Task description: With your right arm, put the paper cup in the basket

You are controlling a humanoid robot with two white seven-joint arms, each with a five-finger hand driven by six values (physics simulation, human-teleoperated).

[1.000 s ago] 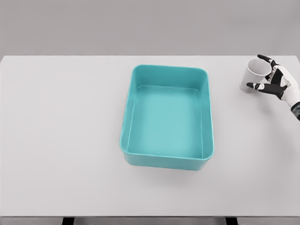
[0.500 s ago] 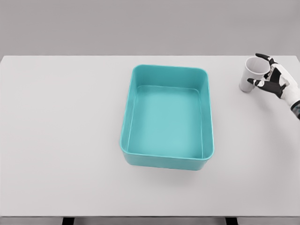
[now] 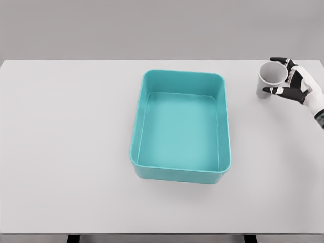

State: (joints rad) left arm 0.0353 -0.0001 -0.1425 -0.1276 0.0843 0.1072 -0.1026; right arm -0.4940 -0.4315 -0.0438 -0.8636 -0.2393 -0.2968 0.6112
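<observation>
A white paper cup [image 3: 268, 79] is at the table's far right, tilted slightly with its mouth up. My right hand [image 3: 289, 81] comes in from the right edge and is shut on the cup, fingers wrapped around its right side with one dark fingertip over the rim and another at the lower side. The cup looks slightly raised off the table. The teal rectangular basket [image 3: 137, 121] sits in the middle of the table, well to the left of the cup, with nothing in it. My left arm is out of view.
The white table [image 3: 66, 126] stretches wide to the left of the basket and in front of it. Its far edge runs just behind the cup and hand.
The right hand with the cup has shifted slightly left and up, and the fingers have tightened around the cup.
</observation>
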